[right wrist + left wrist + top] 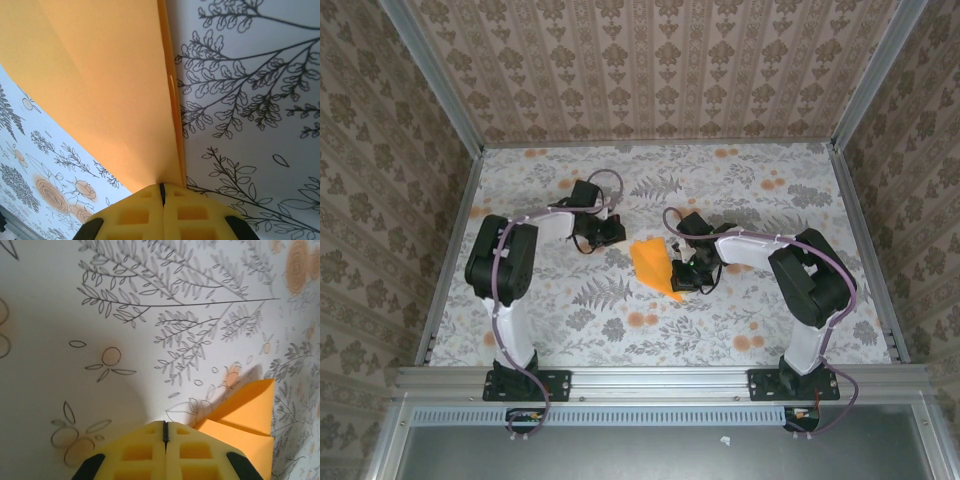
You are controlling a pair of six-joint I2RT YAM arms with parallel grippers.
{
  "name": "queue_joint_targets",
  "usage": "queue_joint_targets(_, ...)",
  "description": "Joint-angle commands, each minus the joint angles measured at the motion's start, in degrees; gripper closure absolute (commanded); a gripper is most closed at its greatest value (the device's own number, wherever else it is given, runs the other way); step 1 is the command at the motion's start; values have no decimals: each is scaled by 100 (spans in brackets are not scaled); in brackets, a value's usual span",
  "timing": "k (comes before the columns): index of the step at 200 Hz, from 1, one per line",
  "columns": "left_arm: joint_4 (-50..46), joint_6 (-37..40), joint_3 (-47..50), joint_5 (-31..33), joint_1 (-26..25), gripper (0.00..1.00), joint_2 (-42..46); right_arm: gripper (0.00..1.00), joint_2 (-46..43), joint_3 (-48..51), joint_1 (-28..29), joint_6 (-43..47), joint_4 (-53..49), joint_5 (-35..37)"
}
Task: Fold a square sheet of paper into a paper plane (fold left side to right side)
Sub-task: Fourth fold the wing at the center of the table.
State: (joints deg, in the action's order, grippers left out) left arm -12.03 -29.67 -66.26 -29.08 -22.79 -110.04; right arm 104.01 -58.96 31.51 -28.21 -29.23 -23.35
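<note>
from above, the orange paper point(653, 263), already creased to a pointed shape, lies about mid-table point(770, 200), well apart from every edge, with its point toward the near edge. the left gripper point(607, 233) sits just beside the paper's far left corner and the right gripper point(683, 283) at its near point, probably so one can steady the paper while the other carries the left side over to the right. in the left wrist view the left gripper's fingers point(145, 450) are pressed together with nothing between them. the paper point(245, 415) is just beside them on the right, over the flowered cloth point(100, 315). in the right wrist view the fingers point(190, 210) are likewise pressed together, right at the paper's point(110, 90) narrow end. whether they nip it or only pin it down i cannot tell.
</note>
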Motion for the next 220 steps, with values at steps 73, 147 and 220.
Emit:
queue_joint_targets(73,201,-346,-12,-188,-1091,96,83,100,183,216,-13,-80,-715,596)
queue_joint_targets(147,-122,-164,-81,253,-1123,96,-382,100,-412,14,-13,-75,-781,475)
queue_joint_targets(220,-47,-197,121,292,-1132,96,-336,100,-191,-708,20,-564,-2,31)
